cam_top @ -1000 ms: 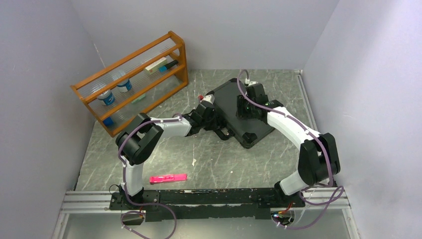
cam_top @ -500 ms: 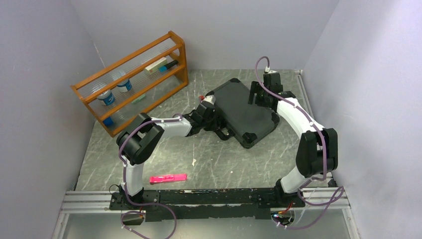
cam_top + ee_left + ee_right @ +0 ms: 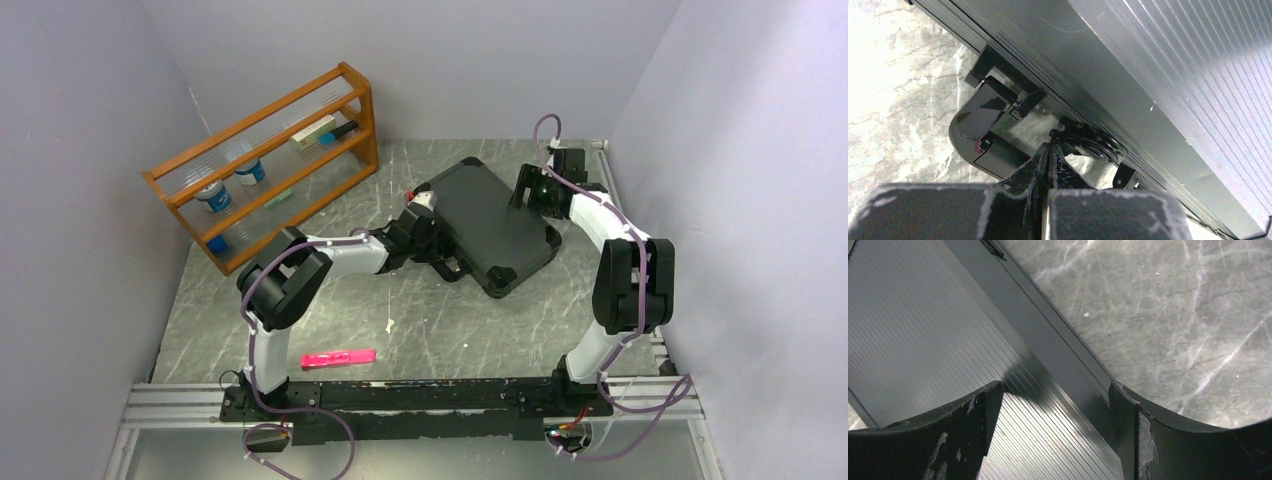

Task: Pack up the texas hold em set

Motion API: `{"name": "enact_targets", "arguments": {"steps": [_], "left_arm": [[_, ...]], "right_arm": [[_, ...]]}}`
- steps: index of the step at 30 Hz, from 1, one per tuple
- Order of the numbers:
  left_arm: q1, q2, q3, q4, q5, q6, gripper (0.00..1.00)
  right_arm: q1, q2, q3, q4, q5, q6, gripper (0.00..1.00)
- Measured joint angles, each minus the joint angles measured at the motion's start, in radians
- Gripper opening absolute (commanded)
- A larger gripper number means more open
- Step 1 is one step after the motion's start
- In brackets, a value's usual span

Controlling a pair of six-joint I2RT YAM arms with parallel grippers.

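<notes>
The black case point(image 3: 490, 222) lies closed at the bench's point(image 3: 430, 330) centre, so packing seems done bar latching: left fingers point(image 3: 1064, 170) are pressed together at its 8 o'clock edge, right fingers point(image 3: 973, 415) spread apart over its 2 o'clock edge.

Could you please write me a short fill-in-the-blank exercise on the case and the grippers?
The black case is not open but ____.
The left gripper, beside the case, is ____.
The right gripper, over the case's edge, is ____.
The marker on the table is ____ in colour.
Missing: closed; shut; open; pink.
</notes>
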State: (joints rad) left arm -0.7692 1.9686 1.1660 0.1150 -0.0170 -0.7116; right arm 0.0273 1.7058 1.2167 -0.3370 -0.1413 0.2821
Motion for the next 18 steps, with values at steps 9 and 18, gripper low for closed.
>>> {"name": "enact_targets", "arguments": {"steps": [9, 18], "left_arm": [[-0.006, 0.012, 0.017, -0.015, -0.014, 0.012, 0.05], [-0.002, 0.037, 0.019, 0.037, -0.01, 0.008, 0.06]], "right_arm": [[-0.027, 0.011, -0.018, 0.051, -0.105, -0.02, 0.8], [-0.034, 0.011, -0.037, 0.093, -0.126, -0.021, 0.8]]}}
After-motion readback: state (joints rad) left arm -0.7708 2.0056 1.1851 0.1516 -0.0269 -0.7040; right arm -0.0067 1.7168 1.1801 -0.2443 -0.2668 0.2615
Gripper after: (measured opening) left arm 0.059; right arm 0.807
